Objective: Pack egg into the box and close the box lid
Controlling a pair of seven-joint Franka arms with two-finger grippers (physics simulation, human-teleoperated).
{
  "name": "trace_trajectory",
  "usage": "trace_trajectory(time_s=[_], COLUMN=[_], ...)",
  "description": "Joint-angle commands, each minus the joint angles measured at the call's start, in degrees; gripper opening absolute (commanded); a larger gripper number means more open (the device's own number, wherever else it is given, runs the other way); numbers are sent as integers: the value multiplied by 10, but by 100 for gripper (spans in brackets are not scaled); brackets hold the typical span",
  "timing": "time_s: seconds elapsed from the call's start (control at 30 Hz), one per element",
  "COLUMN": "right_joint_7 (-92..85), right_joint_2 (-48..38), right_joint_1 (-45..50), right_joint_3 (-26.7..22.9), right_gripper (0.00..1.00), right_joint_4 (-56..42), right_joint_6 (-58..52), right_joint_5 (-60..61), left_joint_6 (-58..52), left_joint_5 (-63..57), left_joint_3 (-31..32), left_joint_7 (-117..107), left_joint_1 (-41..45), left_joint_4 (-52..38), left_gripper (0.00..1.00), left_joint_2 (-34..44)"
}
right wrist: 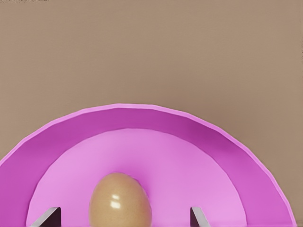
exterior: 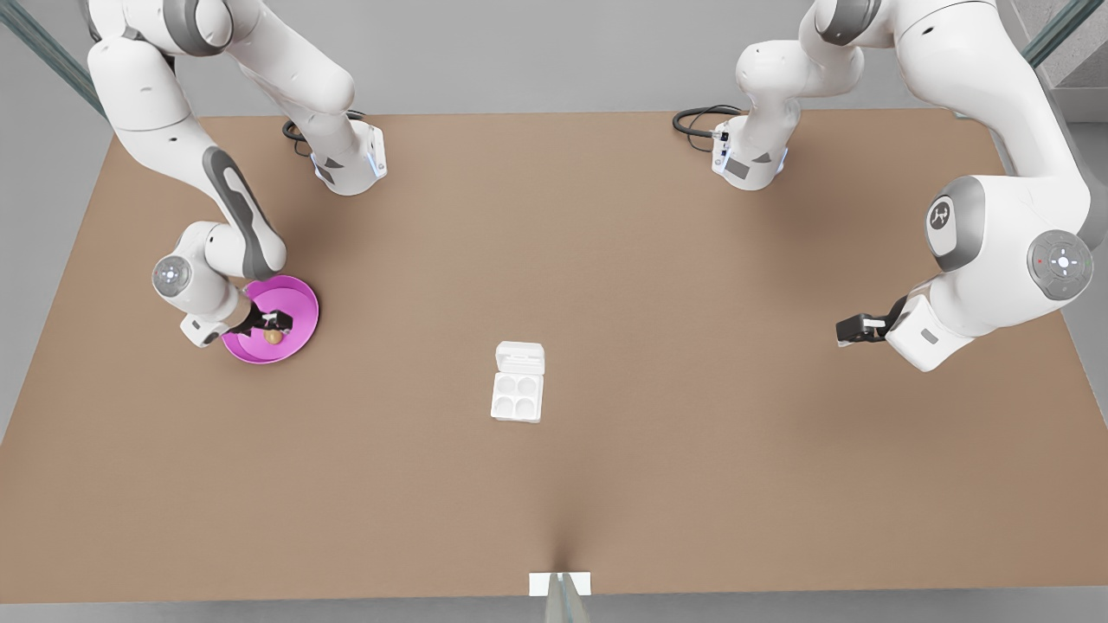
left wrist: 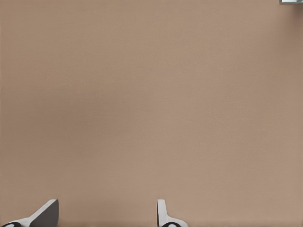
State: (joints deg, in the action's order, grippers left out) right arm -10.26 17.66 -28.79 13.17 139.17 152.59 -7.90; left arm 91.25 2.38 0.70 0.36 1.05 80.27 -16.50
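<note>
The tan egg lies in the pink plate at the front view's left. My right gripper hangs low over the plate, open, with one finger on each side of the egg and a gap between each finger and the shell. The white box sits mid-table with its four cups bare. The box lid is folded back flat on the far side. My left gripper waits open above bare table at the front view's right, far from the box.
The two arm bases stand at the back of the brown table, each with a black cable beside it. A small white bracket sits at the middle of the table's front edge.
</note>
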Motion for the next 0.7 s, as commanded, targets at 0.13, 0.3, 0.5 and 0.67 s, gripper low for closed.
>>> trace_trajectory(time_s=[0.13,0.3,0.5,0.67], right_joint_7=[129,122,124,120], right_joint_2=[2,2,3,12], right_joint_1=[8,8,8,8], right_joint_3=[0,0,0,0], right_gripper=[100,100,92,93], right_joint_4=[0,0,-1,-6], right_joint_6=[0,-1,-1,-2], right_joint_5=[4,3,2,2], left_joint_6=[-2,-5,-7,-7], left_joint_5=[0,-1,0,0], left_joint_3=[0,0,0,0], left_joint_7=[0,0,0,0], left_joint_1=[0,0,0,0], left_joint_4=[1,0,1,4], left_gripper=[100,100,100,100], left_joint_2=[0,0,1,1])
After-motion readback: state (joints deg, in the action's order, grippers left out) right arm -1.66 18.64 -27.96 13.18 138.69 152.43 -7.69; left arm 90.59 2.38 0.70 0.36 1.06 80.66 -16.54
